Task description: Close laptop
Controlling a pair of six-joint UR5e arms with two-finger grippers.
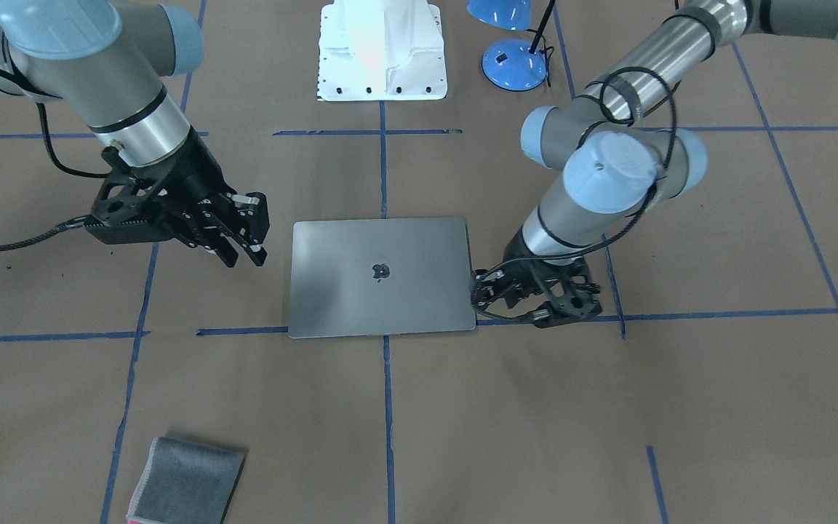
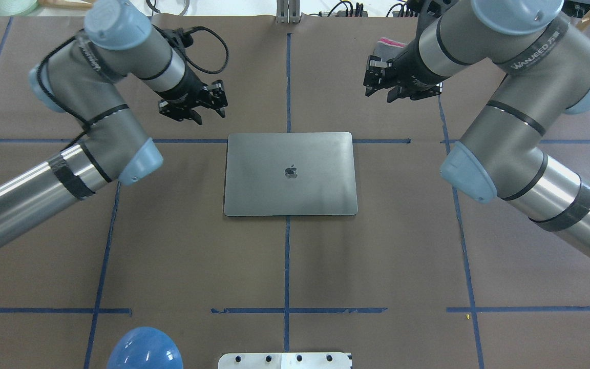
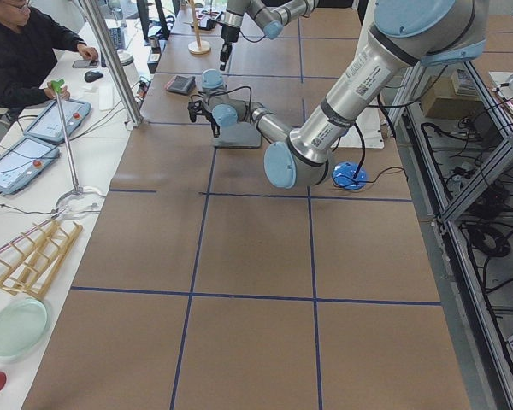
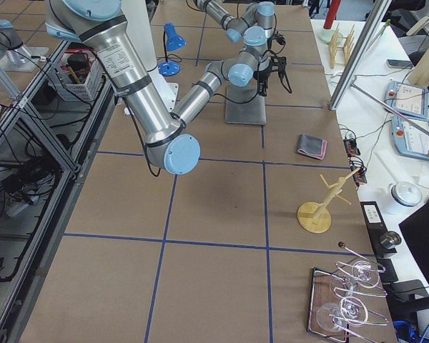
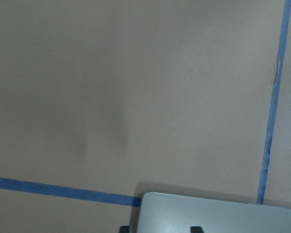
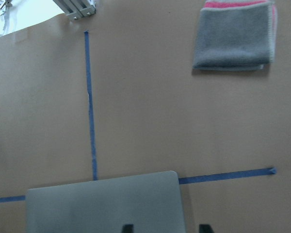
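Left gripper, fingers set moderately apart and holding nothing, hangs low just beside the laptop's left short edge, at the corner turned toward the table's operators' edge; whether it touches the metal I cannot tell. That laptop lies about mid-table with its lid flat down, logo up, long axis running left to right, so the closing looks done and the left arm is the nearer one. Right gripper, likewise parted and empty, hovers off the opposite short edge, and a folded grey cloth lies beyond by the operators' edge.
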